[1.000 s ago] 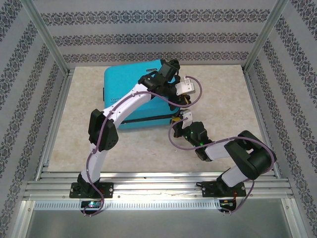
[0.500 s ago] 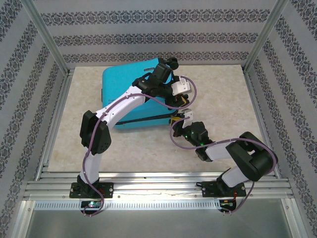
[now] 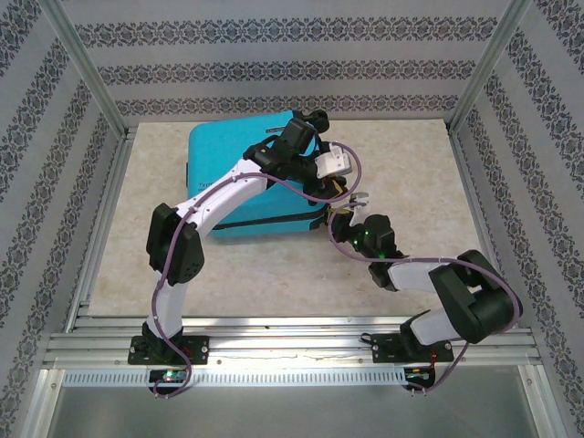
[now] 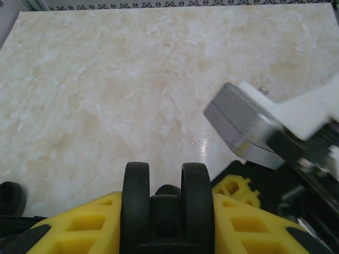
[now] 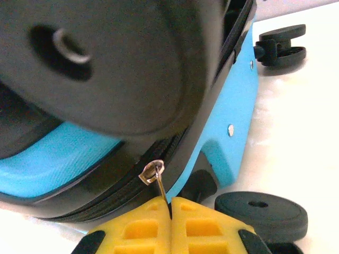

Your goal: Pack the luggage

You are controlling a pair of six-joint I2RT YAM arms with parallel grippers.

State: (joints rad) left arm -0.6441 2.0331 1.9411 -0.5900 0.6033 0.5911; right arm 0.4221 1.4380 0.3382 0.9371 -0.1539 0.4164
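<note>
The luggage (image 3: 228, 164), a turquoise hard-shell suitcase, lies flat at the back left of the table with its black zipper band (image 3: 265, 219) along the near side. My left gripper (image 3: 336, 189) reaches over it to its right end. In the left wrist view the yellow fingers (image 4: 79, 225) are shut on a black twin wheel (image 4: 167, 203). My right gripper (image 3: 345, 214) sits at the suitcase's near right corner. There its fingers (image 5: 204, 227) are shut on the thin metal zipper pull (image 5: 160, 185) below the slider (image 5: 150, 172) on the zipper band (image 5: 122, 190).
The marble-look tabletop (image 3: 401, 182) lies bare to the right of the suitcase. Patterned walls and a metal frame (image 3: 470, 100) enclose the table. Two more black wheels (image 5: 262, 211) (image 5: 280, 45) stand close to my right gripper. The left arm's dark body (image 5: 106, 69) hangs just above it.
The right gripper has moved up and right along the suitcase's near right corner, still holding the zipper pull. The left arm shifted left, nudging the suitcase slightly, then stayed still.
</note>
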